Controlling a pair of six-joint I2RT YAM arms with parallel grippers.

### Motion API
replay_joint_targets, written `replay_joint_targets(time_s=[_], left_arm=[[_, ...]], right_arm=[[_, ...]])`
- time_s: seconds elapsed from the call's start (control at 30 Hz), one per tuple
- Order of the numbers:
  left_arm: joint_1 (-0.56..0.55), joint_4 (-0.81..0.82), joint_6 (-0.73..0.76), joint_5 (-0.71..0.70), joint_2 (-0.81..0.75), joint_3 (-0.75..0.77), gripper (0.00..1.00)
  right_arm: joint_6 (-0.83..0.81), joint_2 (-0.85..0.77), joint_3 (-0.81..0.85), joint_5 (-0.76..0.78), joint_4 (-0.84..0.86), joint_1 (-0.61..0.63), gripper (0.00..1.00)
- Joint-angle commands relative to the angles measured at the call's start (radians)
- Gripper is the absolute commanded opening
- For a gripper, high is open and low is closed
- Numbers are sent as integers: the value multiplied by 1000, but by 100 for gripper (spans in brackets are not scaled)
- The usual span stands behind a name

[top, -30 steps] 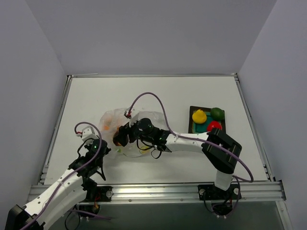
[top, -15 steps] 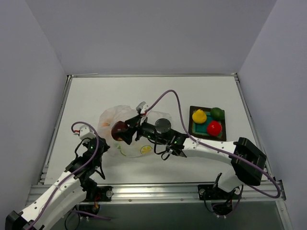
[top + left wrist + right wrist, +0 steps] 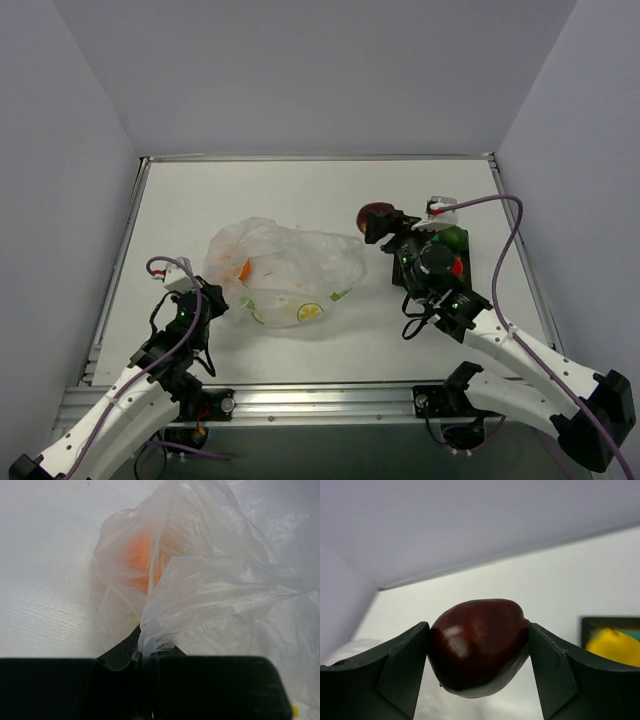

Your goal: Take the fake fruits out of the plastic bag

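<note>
Nearest, the left claw [image 3: 145, 656] is pinched shut on a fold of the plastic bag [image 3: 290, 262]. The thin film could slip out under a tug. The orange fruit [image 3: 244, 269] lies inside at the claw's 1 o'clock. Farther off, at the bag's 3 o'clock, the right claw [image 3: 378, 224] clamps the maroon fruit [image 3: 477, 645], whose glossy skin could squirt free.

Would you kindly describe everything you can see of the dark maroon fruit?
The maroon fruit is smooth, glossy and plastic-looking. It is rounded, narrows slightly toward one end, and has pale highlights on its skin. The right pincer is shut on it, with its two dark fingers pressing on opposite sides. Nothing else touches it. It appears to be held above the table, outside the bag and next to the tray.
</note>
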Motion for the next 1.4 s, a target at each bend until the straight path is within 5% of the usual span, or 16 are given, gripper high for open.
replay_joint_targets(time_s=[0.0,0.2,0.57,1.03,1.37], left_arm=[[7,45,50,30,-5,39,2],[5,85,88,51,8,20,2],[7,94,95,62,22,15,2],[7,88,81,70,26,12,2],[5,51,41,91,35,38,2]], right_arm=[[104,-6,-88,252,-273,-96,14],[136,113,-114,286,-305,-205,14],[208,250,-117,315,-325,-228,16],[204,237,-99,277,-338,-250,74],[101,48,-10,230,-373,-179,78]])
